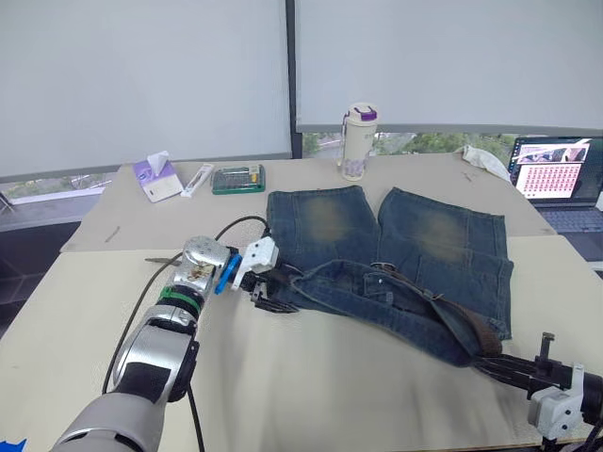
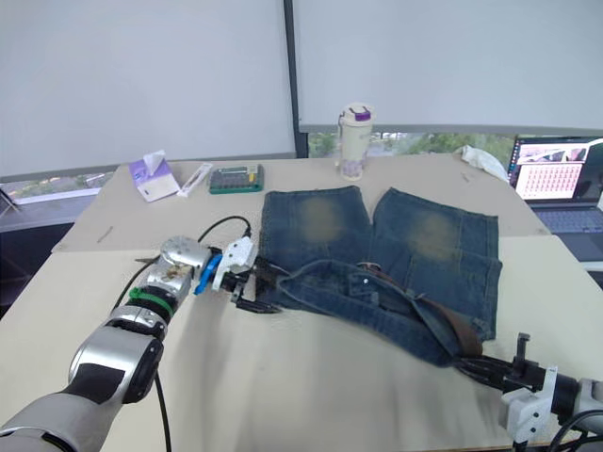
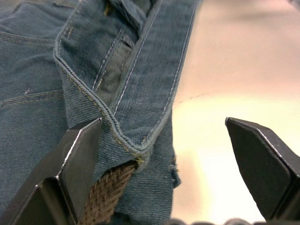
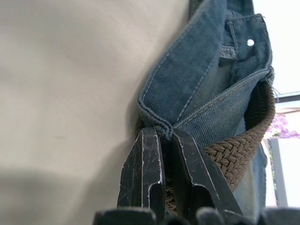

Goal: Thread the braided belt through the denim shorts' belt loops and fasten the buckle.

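The denim shorts lie flat on the table between the two grippers, legs pointing away from the robot and the waistband rumpled on the near side; the braided belt runs along that waistband toward the right gripper, partly tucked under folds of denim, so its full run cannot be followed and the buckle cannot be picked out. The right gripper's fingers are pressed together on the waistband's corner, with the woven brown belt bulging just beside them. The left gripper sits at the opposite end of the waistband, its fingers spread wide; the denim edge and a stub of belt lie against one finger, the other standing clear over bare table. Well beyond the shorts stand a tumbler, a green box, a tissue pack and, beyond the right gripper, a laptop cut off by the frame edge.
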Robot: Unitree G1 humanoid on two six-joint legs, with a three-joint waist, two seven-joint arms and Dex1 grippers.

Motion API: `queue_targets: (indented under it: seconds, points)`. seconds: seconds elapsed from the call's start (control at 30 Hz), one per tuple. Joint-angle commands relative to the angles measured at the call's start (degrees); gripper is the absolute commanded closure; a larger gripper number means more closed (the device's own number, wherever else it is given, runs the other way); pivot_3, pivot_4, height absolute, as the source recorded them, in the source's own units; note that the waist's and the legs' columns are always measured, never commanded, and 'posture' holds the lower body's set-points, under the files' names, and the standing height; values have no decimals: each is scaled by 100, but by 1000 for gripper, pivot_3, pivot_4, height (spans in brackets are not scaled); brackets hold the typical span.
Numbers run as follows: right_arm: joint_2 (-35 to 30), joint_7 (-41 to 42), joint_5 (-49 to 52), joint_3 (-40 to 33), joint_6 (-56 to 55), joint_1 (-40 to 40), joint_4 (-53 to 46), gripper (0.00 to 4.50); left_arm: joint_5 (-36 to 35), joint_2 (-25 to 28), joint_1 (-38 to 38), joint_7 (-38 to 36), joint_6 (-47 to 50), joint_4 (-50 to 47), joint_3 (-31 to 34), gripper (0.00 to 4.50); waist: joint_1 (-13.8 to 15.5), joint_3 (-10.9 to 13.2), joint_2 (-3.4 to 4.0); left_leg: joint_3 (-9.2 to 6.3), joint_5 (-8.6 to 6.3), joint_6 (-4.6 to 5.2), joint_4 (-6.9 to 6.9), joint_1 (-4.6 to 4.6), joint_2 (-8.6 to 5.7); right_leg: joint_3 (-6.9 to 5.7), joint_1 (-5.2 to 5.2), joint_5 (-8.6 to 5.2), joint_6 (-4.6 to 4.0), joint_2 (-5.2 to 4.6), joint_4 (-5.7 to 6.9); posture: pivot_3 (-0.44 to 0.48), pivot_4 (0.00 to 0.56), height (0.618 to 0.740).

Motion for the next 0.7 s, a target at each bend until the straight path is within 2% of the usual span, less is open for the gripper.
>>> queue_targets:
  seconds: [0.03, 0.1, 0.17, 0.37, 0.43, 0.6, 0.7]
  points:
    - [-171, -352, -78, 7, 33, 39, -79, 4500, 12, -82, -142, 468, -187, 84, 93, 579, 0, 1, -2, 0, -1, 1, 0, 0, 0, 1, 1, 0, 0, 0, -1, 0, 150, 740]
    - [-204, -488, -157, 36, 39, 55, -60, 4500, -30, -109, -159, 557, -211, 148, 142, 1122, -2, 2, -3, 1, -1, 2, 0, 0, -1, 3, 1, 0, 0, 0, -1, 0, 150, 740]
    - [-239, -620, -222, 48, 38, 85, -33, 4500, -61, -111, -152, 603, -269, 169, 178, 1895, -7, 2, -4, 4, -1, 2, 0, 0, 0, 5, 1, 0, 0, 0, 0, 0, 150, 740]
    - [-308, -990, -473, 127, 48, 96, 65, 4500, -16, -3, -196, 830, -405, 291, 238, 3810, -6, 3, -5, 6, -2, 3, 0, 1, -2, 8, 1, 0, 0, 0, 0, 0, 150, 740]
    - [-313, -1114, -574, 193, 88, 19, 117, 4500, 154, 39, -239, 1159, -624, 373, 173, 4479, -5, 3, -6, 6, -2, 3, 0, 2, -2, 8, 1, 0, 1, 0, 0, 0, 150, 740]
    - [-210, -1445, -931, 447, 327, -521, 261, 4500, 518, -70, -576, 2630, -993, 720, 181, 4479, -2, 7, -12, 8, -2, 3, 2, 2, -4, 12, 2, 0, 1, -2, -1, 0, 150, 740]
    - [-100, -1731, -1143, 665, 727, -1186, 428, 4500, 832, -63, -828, 3646, -1137, 922, 115, 4479, -17, 8, -14, 10, -2, 3, 2, 3, -4, 14, 2, 0, 1, -2, 0, 0, 150, 740]
